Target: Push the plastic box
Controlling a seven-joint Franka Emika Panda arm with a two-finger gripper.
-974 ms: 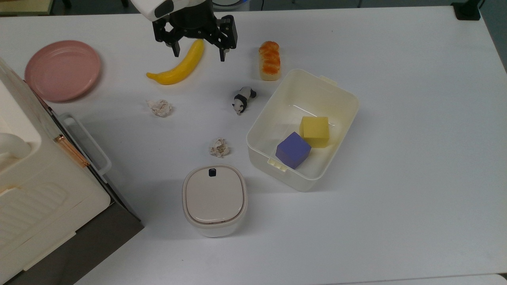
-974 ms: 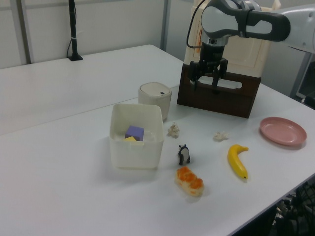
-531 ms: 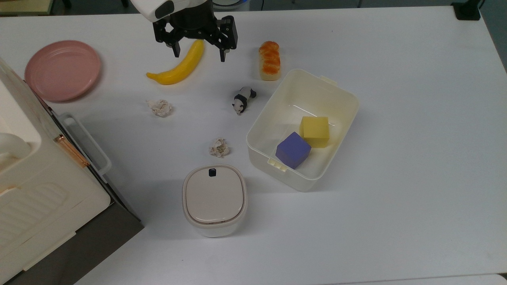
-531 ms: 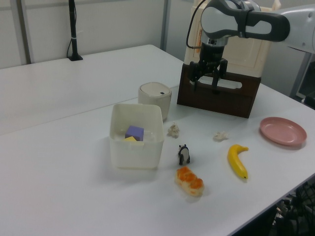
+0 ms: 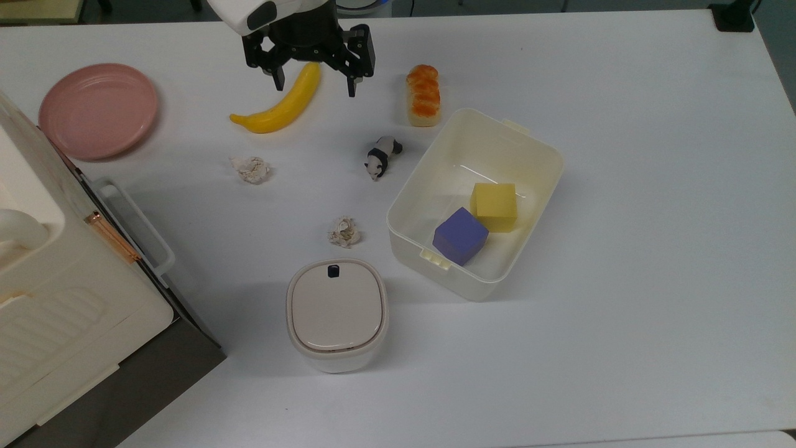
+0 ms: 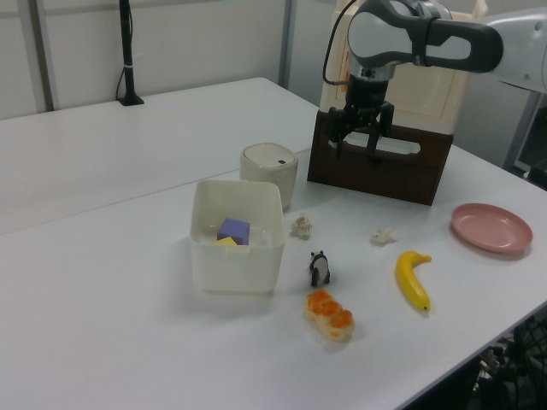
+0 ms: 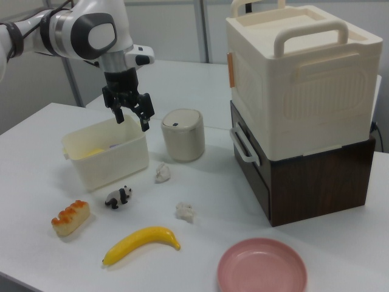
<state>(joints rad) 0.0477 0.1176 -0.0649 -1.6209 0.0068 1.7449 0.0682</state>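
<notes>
The plastic box (image 5: pixel 429 168) (image 6: pixel 236 266) (image 7: pixel 103 161) is a cream-white tub lying at an angle on the white table. A purple cube (image 5: pixel 460 236) and a yellow cube (image 5: pixel 494 206) sit inside it. My gripper (image 5: pixel 314 84) (image 6: pixel 356 149) (image 7: pixel 133 119) hangs open and empty, well above the table, at the top view's upper left of the box and over the banana's tip. It touches nothing.
A banana (image 5: pixel 281 102), a bread roll (image 5: pixel 423 94), a toy panda (image 5: pixel 382 156), two crumpled paper balls (image 5: pixel 251 168) (image 5: pixel 344 231), a pink plate (image 5: pixel 98 109), a lidded white container (image 5: pixel 336 314) and a big cream appliance (image 7: pixel 301 76) on a dark base share the table.
The gripper has not moved. Nothing on the table has moved.
</notes>
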